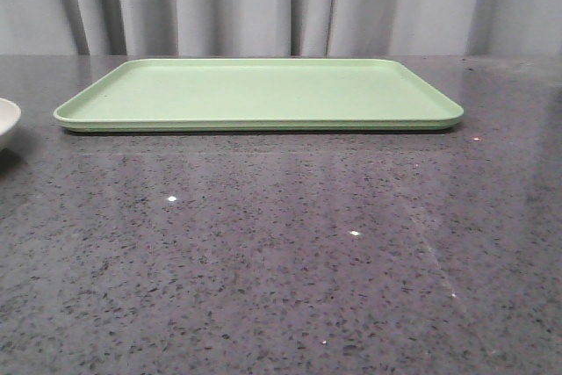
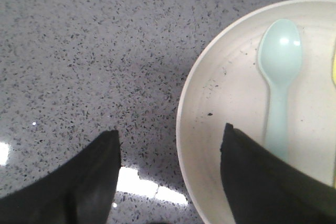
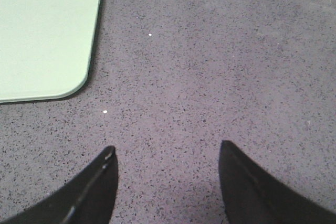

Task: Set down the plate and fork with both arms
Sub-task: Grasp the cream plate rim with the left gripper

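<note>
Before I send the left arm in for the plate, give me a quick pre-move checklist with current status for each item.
1. Left gripper open: ok, the fingers stand wide apart and hold nothing.
2. Left gripper lined up on the plate: ok, one finger is over the rim and the other over bare counter.
3. Plate clear to lift: not ok, a pale blue spoon lies in it, and a yellow sliver at the picture's edge may be the fork; cannot tell.
4. Tray free to receive: ok, nothing on it.
5. Right gripper open: ok, over bare counter beside the tray's corner.
</note>
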Tool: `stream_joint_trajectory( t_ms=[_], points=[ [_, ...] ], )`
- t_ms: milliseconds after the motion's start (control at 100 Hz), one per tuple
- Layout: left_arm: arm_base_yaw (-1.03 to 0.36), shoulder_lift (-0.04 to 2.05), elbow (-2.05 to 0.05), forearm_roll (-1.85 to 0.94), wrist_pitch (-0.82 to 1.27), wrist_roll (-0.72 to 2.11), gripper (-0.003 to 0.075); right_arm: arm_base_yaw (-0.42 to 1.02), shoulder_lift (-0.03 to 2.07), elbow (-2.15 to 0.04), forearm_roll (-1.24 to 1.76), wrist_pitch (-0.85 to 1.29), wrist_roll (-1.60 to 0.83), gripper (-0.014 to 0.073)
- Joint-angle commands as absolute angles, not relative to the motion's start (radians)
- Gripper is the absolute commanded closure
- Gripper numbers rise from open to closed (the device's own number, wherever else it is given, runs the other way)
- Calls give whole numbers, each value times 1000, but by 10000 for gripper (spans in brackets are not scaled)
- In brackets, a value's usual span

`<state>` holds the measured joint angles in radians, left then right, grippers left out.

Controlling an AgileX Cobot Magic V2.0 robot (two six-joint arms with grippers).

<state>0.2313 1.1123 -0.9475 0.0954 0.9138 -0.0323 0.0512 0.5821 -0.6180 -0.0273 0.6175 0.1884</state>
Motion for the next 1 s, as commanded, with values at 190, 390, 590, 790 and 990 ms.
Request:
stream_joint_trajectory(
  t_ms=[190,390,590,790,990],
  points=[
    [232,1224,-998,89,884,-21,300,45,593,-654,-46,544,177,157],
    [232,1291,-998,89,887,-21,301,45,593,-654,-46,544,177,157],
    [232,1347,-998,89,887,-21,302,45,593,-654,-46,544,177,157],
    [232,1376,-998,87,885,-21,302,45,593,-654,-47,544,177,157],
    [232,1376,-998,87,873,-21,386,45,593,-654,-47,544,177,157]
  ],
)
